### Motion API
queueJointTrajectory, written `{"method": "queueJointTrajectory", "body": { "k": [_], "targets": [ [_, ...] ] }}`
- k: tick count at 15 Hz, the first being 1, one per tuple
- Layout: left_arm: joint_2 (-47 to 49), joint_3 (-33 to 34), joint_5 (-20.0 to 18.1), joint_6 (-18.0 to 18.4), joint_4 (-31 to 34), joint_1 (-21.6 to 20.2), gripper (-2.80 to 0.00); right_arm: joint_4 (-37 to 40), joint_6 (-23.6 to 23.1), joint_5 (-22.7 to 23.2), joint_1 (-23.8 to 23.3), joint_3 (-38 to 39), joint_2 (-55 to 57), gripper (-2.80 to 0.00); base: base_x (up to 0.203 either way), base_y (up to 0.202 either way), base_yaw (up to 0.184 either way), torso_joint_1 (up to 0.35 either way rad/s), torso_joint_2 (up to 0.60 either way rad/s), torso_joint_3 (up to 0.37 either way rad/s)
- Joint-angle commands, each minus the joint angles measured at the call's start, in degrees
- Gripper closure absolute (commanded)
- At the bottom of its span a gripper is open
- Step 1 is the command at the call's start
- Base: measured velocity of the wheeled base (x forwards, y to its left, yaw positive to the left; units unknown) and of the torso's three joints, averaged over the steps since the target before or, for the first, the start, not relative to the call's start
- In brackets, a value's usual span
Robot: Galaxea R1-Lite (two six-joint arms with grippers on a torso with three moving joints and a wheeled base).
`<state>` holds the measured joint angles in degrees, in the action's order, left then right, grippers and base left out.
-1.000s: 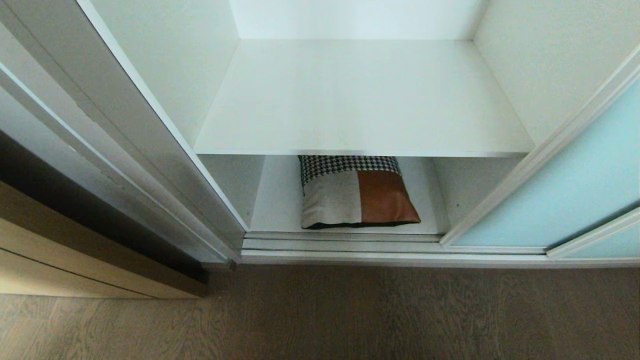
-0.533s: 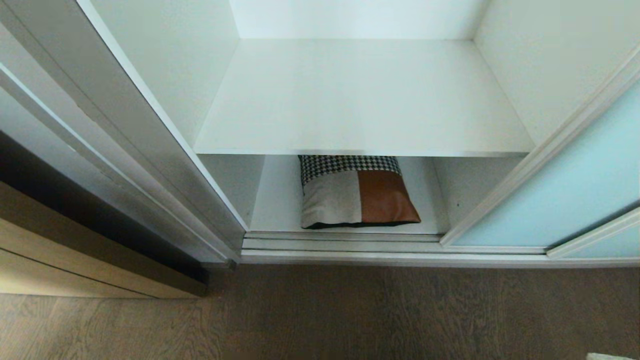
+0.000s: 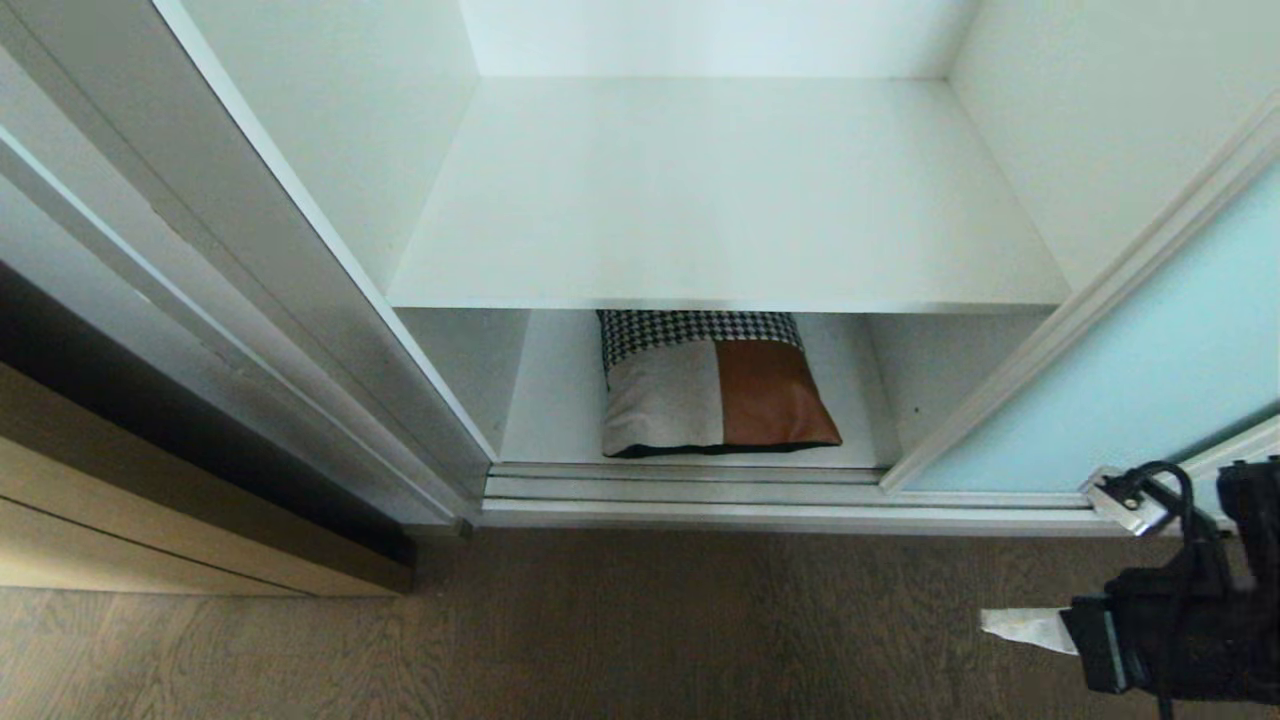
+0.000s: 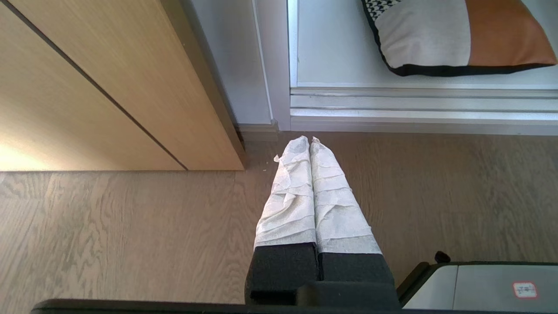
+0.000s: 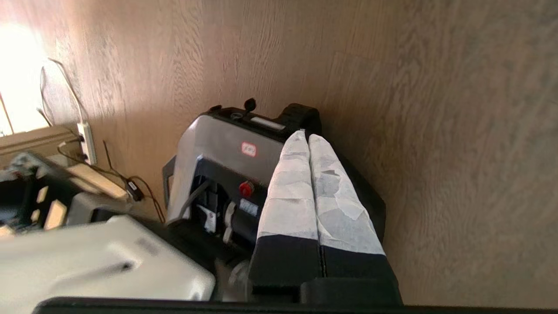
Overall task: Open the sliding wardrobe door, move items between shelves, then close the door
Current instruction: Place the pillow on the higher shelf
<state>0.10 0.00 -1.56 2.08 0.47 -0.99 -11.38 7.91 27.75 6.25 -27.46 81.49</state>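
The sliding wardrobe door (image 3: 1150, 370), a pale aqua panel, stands slid to the right, so the compartment is open. The upper of the white shelves (image 3: 720, 190) is bare. On the bottom board (image 3: 560, 400) lies the only one of the items in view, a soft cushion-like piece (image 3: 715, 395) in houndstooth, pale grey and tan-brown, also seen in the left wrist view (image 4: 453, 39). My right gripper (image 3: 1000, 624) is shut and empty, low at the right above the floor, pointing left. In its wrist view, the right gripper (image 5: 307, 135) hangs over the robot's base. My left gripper (image 4: 309, 139) is shut and empty above the floor before the door track.
A light wooden door (image 3: 150, 520) stands at the left next to the wardrobe's side frame (image 3: 300, 300). The silver door track (image 3: 700, 490) runs along the wardrobe's foot. The robot's base (image 5: 226, 144) and some cables (image 5: 109, 174) are on the wooden floor behind.
My right arm has come down into the head view from the bottom right corner. The wardrobe, the item and the left gripper have not moved.
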Motion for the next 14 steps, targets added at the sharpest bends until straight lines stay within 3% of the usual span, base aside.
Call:
{"method": "queueJointTrajectory", "body": {
  "k": [1, 8, 14],
  "targets": [
    [0.1, 0.1, 0.0, 0.0, 0.0, 0.0, 0.0, -10.4, 0.1, -0.9, 0.7, 1.0, 13.8, 0.0, 0.0, 0.0, 0.0, 0.0, 0.0, 0.0],
    [0.1, 0.1, 0.0, 0.0, 0.0, 0.0, 0.0, -45.2, 0.1, -7.3, 3.2, 3.0, 38.6, 0.0, 0.0, 0.0, 0.0, 0.0, 0.0, 0.0],
    [0.1, 0.1, 0.0, 0.0, 0.0, 0.0, 0.0, -53.8, 1.9, -10.9, 5.6, 5.0, 40.6, 0.0, 0.0, 0.0, 0.0, 0.0, 0.0, 0.0]
  ]
}}
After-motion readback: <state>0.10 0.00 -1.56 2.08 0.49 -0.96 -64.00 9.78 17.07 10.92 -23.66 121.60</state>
